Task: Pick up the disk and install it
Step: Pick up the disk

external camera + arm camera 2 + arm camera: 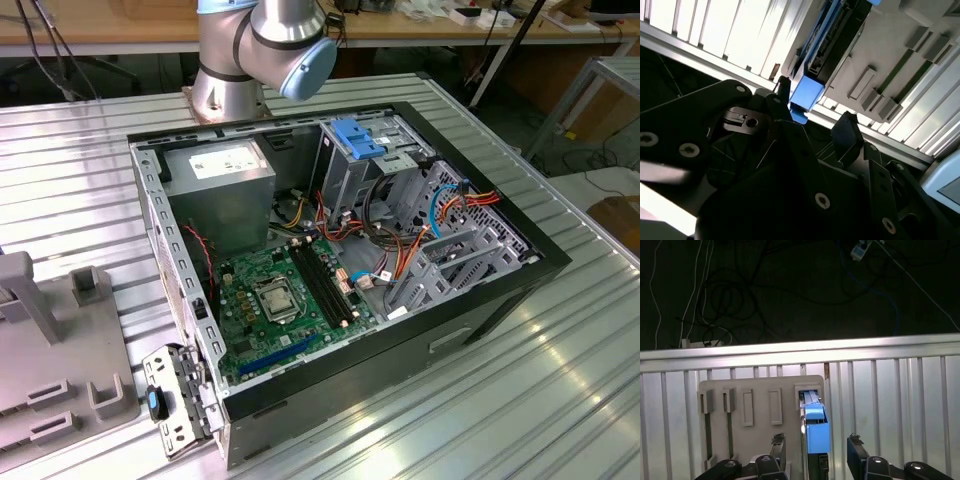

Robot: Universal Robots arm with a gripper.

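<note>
Pincer point(816, 450) released, jaws either side of the disk point(815, 432), with gaps on both sides. Disk stood on edge in a slot of the grey rack point(760, 385) on the worktop point(890, 390), its long axis pointing straight away from the pincer.

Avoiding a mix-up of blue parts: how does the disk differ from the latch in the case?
Place: the disk stands in a slot of the grey holder; the latch sits on the drive cage inside the case. Pose: disk on edge, latch lying flat. Build: disk is grey in a blue frame; latch is all blue. The open gripper straddles the disk, not the latch. Both show bright blue plastic.
</note>
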